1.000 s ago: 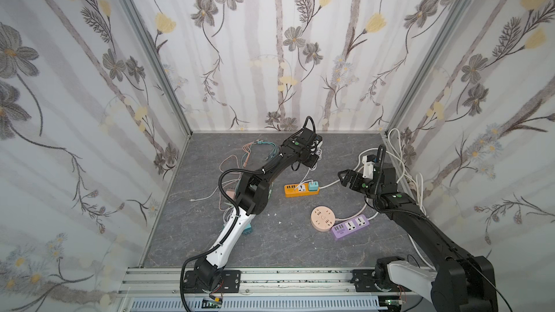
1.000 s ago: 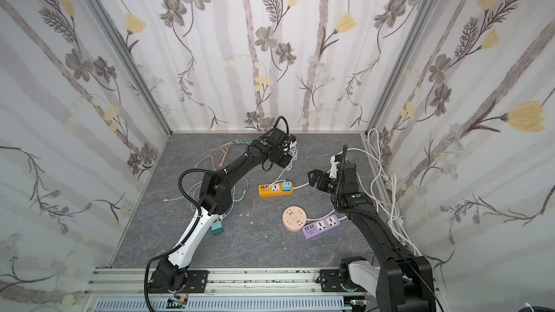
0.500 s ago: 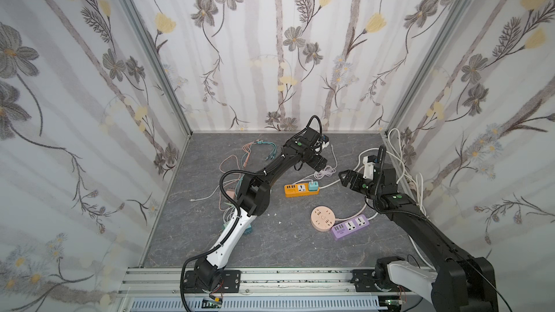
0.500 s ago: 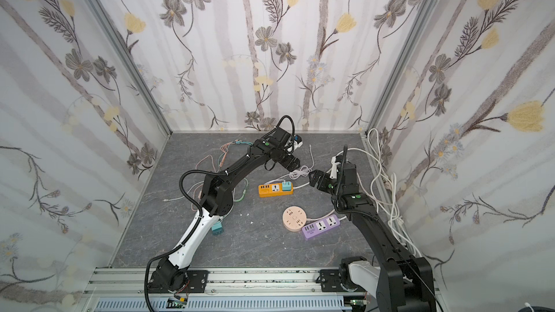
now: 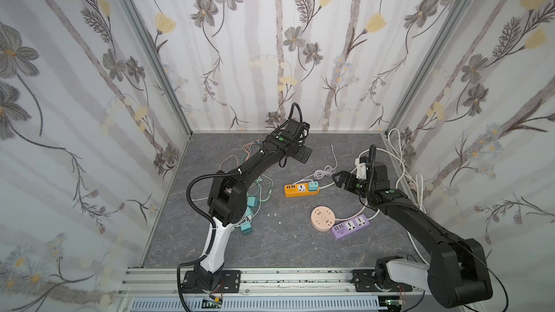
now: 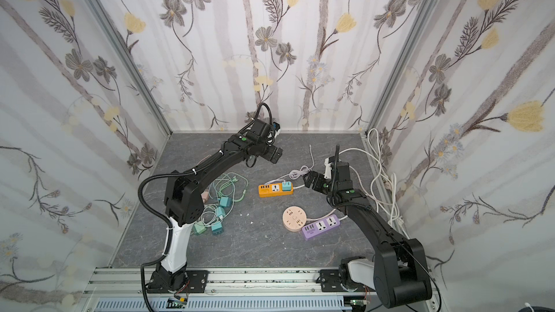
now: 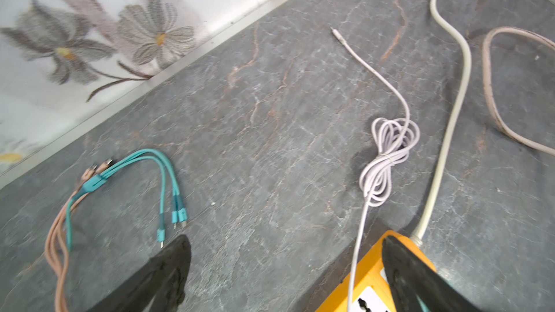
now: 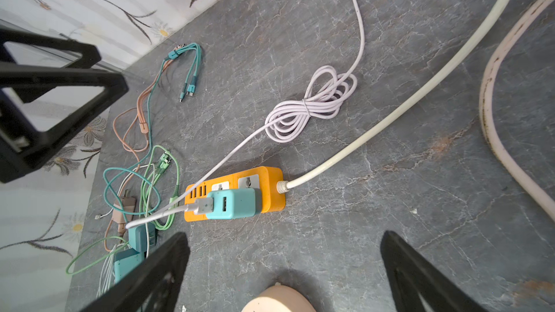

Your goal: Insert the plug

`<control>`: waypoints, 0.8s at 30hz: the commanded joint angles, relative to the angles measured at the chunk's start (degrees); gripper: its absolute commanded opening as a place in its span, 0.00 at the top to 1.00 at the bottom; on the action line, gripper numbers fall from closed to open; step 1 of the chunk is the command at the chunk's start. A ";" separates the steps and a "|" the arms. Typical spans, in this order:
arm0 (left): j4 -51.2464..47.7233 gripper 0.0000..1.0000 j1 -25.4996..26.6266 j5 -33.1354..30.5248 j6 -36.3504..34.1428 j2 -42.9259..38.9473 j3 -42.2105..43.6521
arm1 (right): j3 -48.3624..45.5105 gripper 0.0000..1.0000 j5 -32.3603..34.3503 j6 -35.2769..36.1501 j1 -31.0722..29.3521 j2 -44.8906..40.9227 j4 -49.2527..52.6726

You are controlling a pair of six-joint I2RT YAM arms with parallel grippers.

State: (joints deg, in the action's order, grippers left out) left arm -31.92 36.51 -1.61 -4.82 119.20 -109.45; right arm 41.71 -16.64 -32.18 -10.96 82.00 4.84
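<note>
A teal plug (image 8: 231,204) sits in the orange power strip (image 8: 270,187), and a pale cable runs from its USB port to a tied coil (image 8: 309,106) on the table. In both top views the plug (image 5: 313,186) (image 6: 286,186) stands upright in the strip (image 5: 301,189). My left gripper (image 5: 303,155) (image 7: 285,265) hangs open and empty above the table behind the strip, whose end (image 7: 369,274) shows by one finger. My right gripper (image 5: 339,179) (image 8: 282,259) is open and empty just right of the strip.
A round peach socket (image 5: 322,219) and a purple strip (image 5: 350,227) lie in front of the orange one. Tangled cables and teal chargers (image 5: 249,205) lie by the left arm's base. White cords (image 5: 402,157) run along the right wall. A teal multi-head cable (image 7: 162,175) lies near the back wall.
My left gripper has gone from shut to open and drawn back a little. The pale cable coil that was at its fingers now lies on the table. The right arm has moved a little.
</note>
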 commanded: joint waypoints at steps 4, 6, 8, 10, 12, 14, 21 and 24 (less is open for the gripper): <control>10.53 0.00 -0.62 -6.80 5.49 -10.21 14.61 | 4.06 0.03 0.50 -9.82 -0.11 7.68 -1.71; 10.89 0.00 -0.57 -7.81 6.14 -12.26 18.01 | 5.76 0.05 -0.51 -12.51 -0.11 11.45 -2.33; 10.96 0.00 -0.57 -8.84 6.78 -13.84 20.83 | 7.12 0.08 -1.28 -15.34 -0.11 14.64 -4.05; 11.07 0.00 -0.57 -10.07 7.51 -15.44 23.47 | 9.00 0.11 -0.22 -18.88 -0.11 18.02 -3.99; 11.79 0.00 -0.57 -11.48 8.20 -17.50 26.56 | 11.36 0.12 1.93 -22.43 -0.18 21.55 -1.92; 12.78 0.00 -0.58 -12.93 8.80 -19.70 30.07 | 14.67 0.14 3.04 -25.20 -0.29 24.34 -1.68; 15.46 0.00 -1.18 -16.99 11.58 -29.11 40.29 | 27.27 0.22 3.76 -32.80 -0.71 34.94 9.18; 14.96 0.00 -1.44 -18.84 13.52 -33.46 44.02 | 27.80 0.28 3.56 -37.25 -1.12 37.42 6.63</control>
State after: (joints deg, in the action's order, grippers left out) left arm -18.63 35.27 -16.99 5.54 88.51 -67.70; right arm 68.66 -13.58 -63.00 -11.73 117.69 10.50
